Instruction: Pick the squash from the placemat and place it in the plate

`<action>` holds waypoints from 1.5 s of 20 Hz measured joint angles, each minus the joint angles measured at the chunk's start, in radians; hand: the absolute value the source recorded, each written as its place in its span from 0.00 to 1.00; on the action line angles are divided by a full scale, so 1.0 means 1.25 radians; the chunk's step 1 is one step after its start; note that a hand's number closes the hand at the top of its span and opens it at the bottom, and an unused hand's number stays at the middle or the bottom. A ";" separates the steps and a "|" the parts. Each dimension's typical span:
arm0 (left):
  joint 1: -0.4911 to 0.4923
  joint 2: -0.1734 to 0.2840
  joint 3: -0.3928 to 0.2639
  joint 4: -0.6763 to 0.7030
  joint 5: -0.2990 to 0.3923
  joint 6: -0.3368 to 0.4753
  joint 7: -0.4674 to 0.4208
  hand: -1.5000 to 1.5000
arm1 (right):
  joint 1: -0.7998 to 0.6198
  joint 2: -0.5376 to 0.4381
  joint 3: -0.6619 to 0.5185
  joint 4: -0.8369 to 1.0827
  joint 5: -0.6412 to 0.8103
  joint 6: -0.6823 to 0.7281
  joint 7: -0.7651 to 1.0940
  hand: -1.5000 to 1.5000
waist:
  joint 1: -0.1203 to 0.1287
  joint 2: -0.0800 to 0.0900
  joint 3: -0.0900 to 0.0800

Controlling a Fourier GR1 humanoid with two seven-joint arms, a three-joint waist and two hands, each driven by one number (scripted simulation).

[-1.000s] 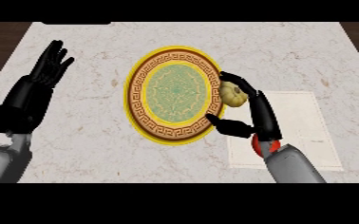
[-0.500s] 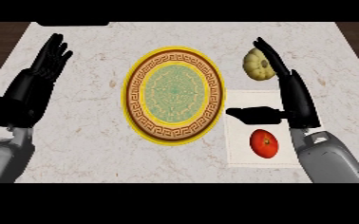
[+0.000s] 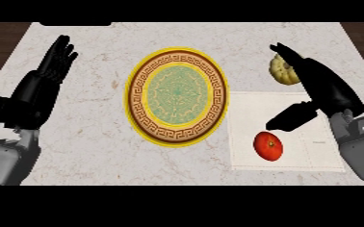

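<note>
Both hands' fingers spread; squash point(image 3: 281, 70) lies off placemat point(image 3: 313, 158), beside right hand point(image 3: 323, 89).

No readable text, labels, brands, numbers or signs appear anywhere.

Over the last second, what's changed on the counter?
The right hand, which a second ago was curled round the squash at the plate's right rim, now has open fingers over by the placemat. The squash lies on the counter beyond the placemat, not in the plate. A tomato now shows on the placemat. The plate and the resting left hand stayed put.
</note>
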 measured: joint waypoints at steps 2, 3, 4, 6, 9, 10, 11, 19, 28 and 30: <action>-0.009 -0.003 0.002 0.007 -0.004 0.001 0.001 0.50 | -0.021 -0.021 0.005 -0.013 -0.045 0.080 0.073 0.00 | -0.001 0.001 0.000; -0.007 -0.002 0.006 0.006 -0.002 -0.004 0.001 0.50 | -0.029 -0.030 0.004 -0.015 -0.066 0.114 0.104 0.00 | 0.001 0.001 0.001; -0.013 -0.006 0.005 0.009 -0.006 -0.003 0.001 0.50 | -0.039 -0.028 0.010 -0.019 -0.081 0.141 0.137 0.00 | 0.001 0.002 0.001; -0.021 -0.009 0.010 0.013 -0.008 -0.008 0.006 0.50 | -0.053 -0.031 0.006 -0.021 -0.113 0.183 0.178 0.00 | 0.002 0.003 0.002; -0.013 -0.017 0.016 0.007 -0.017 -0.013 0.006 0.50 | -0.054 -0.026 0.007 -0.018 -0.123 0.208 0.199 0.00 | 0.004 0.003 0.003; -0.010 -0.017 0.020 0.008 -0.018 -0.019 0.003 0.50 | -0.053 -0.022 0.012 -0.017 -0.119 0.210 0.207 0.00 | 0.005 0.004 0.003; -0.014 -0.021 0.021 0.010 -0.025 -0.019 0.004 0.50 | -0.053 -0.014 0.015 -0.004 -0.106 0.213 0.204 0.00 | 0.006 0.004 0.003; -0.024 -0.038 0.042 0.019 -0.041 -0.042 0.008 0.50 | -0.055 0.000 0.031 0.098 -0.029 0.246 0.191 0.00 | 0.007 0.006 0.004; -0.038 -0.068 0.072 0.032 -0.069 -0.068 0.020 0.50 | -0.007 0.053 0.013 0.189 0.061 0.274 0.147 0.00 | 0.005 0.006 0.004; -0.035 -0.081 0.073 0.033 -0.084 -0.067 0.023 0.50 | 0.015 0.075 0.010 0.180 0.077 0.275 0.147 0.00 | 0.005 0.005 0.004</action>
